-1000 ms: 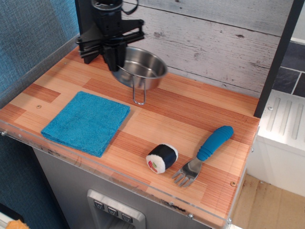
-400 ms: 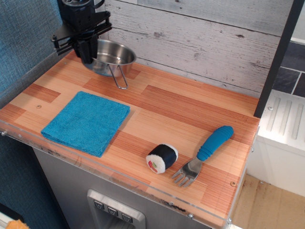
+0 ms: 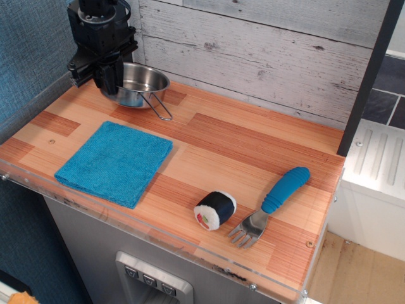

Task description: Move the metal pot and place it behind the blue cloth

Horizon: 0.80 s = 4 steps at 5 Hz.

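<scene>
At the back-left corner of the counter, your gripper [image 3: 109, 81] stands over the near-left rim of the metal pot [image 3: 140, 83], its black fingers [image 3: 105, 77] set against that rim. They appear clamped on it, though the black body hides the contact itself. You cannot tell from this view whether the pot rests on the wood or hangs just above it; its base looks level and close to the surface. The pot's thin wire-loop handle [image 3: 162, 110] points toward the front right, down onto the boards.

Just in front of the pot, apart from it, lies the blue cloth [image 3: 115, 161], flat and square-folded, so the pot sits behind the cloth's far edge, close to the plank wall [image 3: 266, 50].

Count what you have on the wooden counter [image 3: 253, 152]: one pot, one cloth, one sushi roll toy [image 3: 214, 209] and one blue-handled fork [image 3: 272, 204]. The roll lies near the front edge, well apart from the cloth, and the fork lies just beside the roll on its right, tines toward the front.
</scene>
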Each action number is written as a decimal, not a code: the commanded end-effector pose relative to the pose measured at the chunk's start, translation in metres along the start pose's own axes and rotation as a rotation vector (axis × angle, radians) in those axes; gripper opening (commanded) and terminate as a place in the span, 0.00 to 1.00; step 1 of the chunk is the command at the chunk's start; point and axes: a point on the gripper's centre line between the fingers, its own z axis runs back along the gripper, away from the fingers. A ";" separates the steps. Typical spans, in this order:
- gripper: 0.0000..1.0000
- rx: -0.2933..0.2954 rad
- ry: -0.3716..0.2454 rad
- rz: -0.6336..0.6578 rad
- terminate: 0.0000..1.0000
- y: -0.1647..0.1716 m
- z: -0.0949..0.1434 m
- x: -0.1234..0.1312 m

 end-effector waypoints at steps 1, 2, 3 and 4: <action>0.00 -0.028 -0.017 0.012 0.00 -0.015 -0.005 -0.020; 0.00 -0.022 -0.014 -0.008 0.00 -0.021 -0.012 -0.036; 0.00 -0.005 -0.016 -0.029 0.00 -0.023 -0.013 -0.045; 1.00 0.019 0.003 -0.028 0.00 -0.022 -0.009 -0.044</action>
